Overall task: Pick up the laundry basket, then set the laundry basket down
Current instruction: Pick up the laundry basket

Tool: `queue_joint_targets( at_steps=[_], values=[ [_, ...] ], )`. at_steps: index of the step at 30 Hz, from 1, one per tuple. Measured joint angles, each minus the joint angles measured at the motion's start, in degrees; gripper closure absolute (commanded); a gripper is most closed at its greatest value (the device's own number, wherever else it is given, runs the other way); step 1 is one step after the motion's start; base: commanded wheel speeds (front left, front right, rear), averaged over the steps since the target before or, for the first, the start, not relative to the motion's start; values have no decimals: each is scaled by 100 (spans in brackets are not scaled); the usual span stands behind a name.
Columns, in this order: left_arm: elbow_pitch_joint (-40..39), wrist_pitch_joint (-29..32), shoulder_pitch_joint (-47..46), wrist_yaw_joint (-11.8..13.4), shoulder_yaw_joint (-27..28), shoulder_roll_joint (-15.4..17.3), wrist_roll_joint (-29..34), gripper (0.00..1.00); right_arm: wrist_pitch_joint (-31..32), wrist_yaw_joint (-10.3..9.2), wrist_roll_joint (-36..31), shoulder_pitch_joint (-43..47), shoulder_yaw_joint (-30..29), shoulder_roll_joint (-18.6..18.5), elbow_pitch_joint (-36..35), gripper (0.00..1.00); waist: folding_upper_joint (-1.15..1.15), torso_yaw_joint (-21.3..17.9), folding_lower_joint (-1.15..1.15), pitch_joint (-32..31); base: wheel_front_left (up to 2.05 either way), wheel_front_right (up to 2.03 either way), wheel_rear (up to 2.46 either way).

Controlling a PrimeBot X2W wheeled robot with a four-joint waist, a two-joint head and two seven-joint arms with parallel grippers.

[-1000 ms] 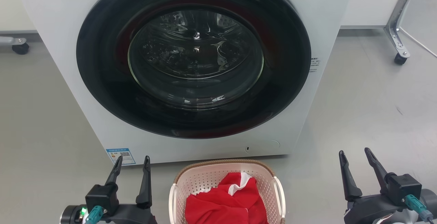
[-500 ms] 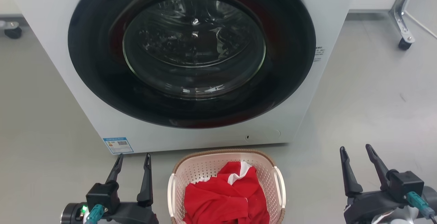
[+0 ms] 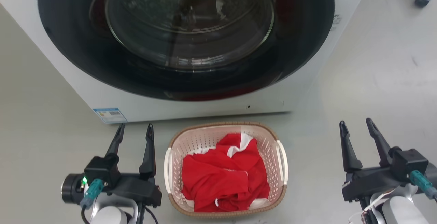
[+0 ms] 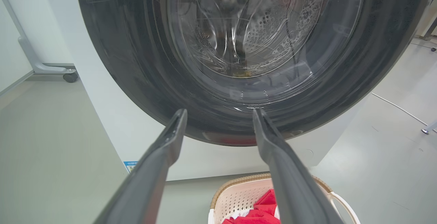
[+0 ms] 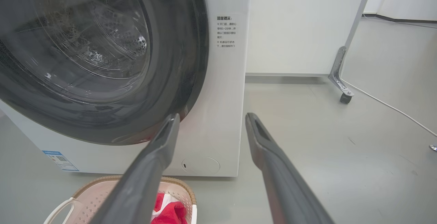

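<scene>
Cream laundry basket (image 3: 202, 140), one; left end effector (image 3: 135, 127), right end effector (image 3: 355, 122) both spread, empty.

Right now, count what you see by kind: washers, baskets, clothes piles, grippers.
Washer: 1
Basket: 1
Red clothes pile: 1
Grippers: 2, left gripper and right gripper
Total: 5

You're seeing a laundry basket (image 3: 205, 139) of perforated cream plastic w/ woven-look brown rim; red cloth (image 3: 218, 179) soft, creased; washer door (image 3: 191, 22) glossy glass; washer body (image 3: 191, 110) smooth white, prob. painted metal; floor (image 3: 375, 80) matt grey.
</scene>
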Motion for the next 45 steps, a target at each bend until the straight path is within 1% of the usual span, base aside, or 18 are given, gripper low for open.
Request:
queue_joint_targets(
  at_steps=[7,9,15,18,19,22,25,26,35,43,45],
  values=[
    [-27,37,-352,0,3,-52,30,0,-12,11,-12,-366,-22,20,2,0,0,-1,1,547,0,0,0],
    [-24,56,-455,0,11,-53,34,0,-18,48,-16,-475,-24,24,5,0,0,-2,1,711,0,0,0],
    [7,92,-864,-2,48,-63,34,0,-24,58,-25,-872,-41,44,46,0,0,-3,1,1288,0,0,0],
    [68,138,-1027,-12,68,-64,31,0,-24,101,-26,-1049,-60,46,108,0,1,-2,0,1531,0,0,0],
    [103,141,-1084,-56,77,-65,26,0,-24,101,-33,-1111,-62,52,131,0,0,-3,0,1611,0,0,0],
    [216,220,-1250,-66,78,-67,1,0,-25,111,-66,-1272,-57,80,207,0,1,-2,0,1839,0,0,0],
    [398,337,-1463,-199,75,-75,-43,0,-25,148,-66,-1440,-45,103,339,0,0,0,1,2050,0,0,0],
    [454,345,-1533,-207,69,-80,-59,0,-25,153,-67,-1503,-37,105,382,0,0,1,1,2114,0,0,0],
    [1298,765,-2108,-437,15,-110,-249,0,-40,335,-109,-2125,123,209,1143,0,0,-2,0,2542,0,0,0],
    [2086,1105,-2635,-665,-41,-163,-315,0,18,491,-105,-2645,270,311,1964,0,0,-47,0,2598,0,0,0],
    [2276,1193,-2759,-673,-47,-180,-318,0,67,532,-99,-2760,314,333,2179,0,0,-58,0,2594,0,0,0]
  ],
)
